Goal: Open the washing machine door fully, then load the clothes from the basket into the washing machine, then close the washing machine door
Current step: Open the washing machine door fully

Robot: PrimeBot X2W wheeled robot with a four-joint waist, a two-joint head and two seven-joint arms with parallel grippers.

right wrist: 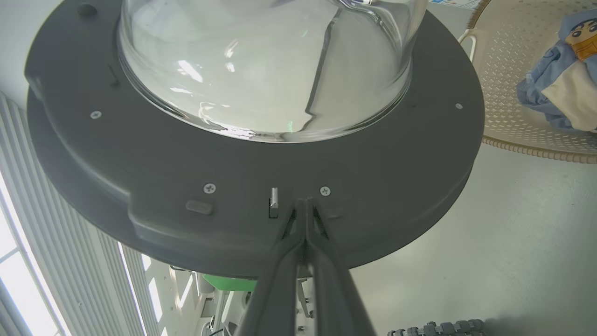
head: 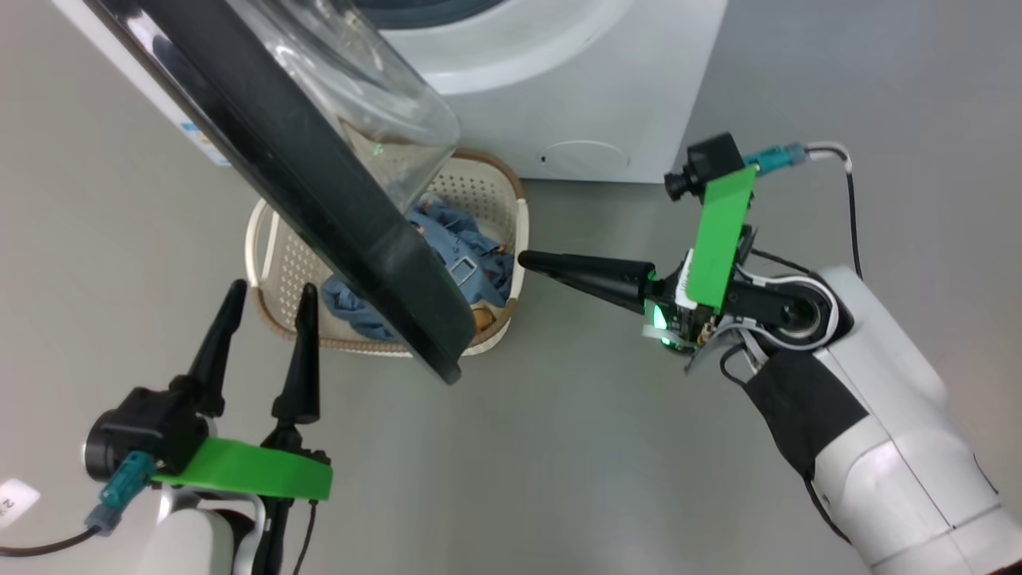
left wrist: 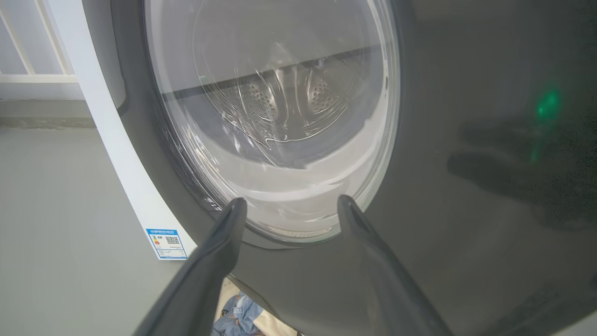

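Well, left claw spread wide, empty, right claw pinched shut, empty, blue label unreadable.

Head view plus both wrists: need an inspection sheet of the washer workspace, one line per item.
surface: smooth grey floor
job's things: washing machine door partly open, hanging over the basket; clothes lie in the basket; washing machine behind it
clutter: small white tag at the lower left edge
grippers: left gripper open, empty, on the door's outer side; right gripper shut, tips at the door's inner ring beside the latch, contact uncertain
cables: black cable at the left wrist; white-and-black cable at the right wrist
surroundings: white window frame beyond the machine; blue label on its side
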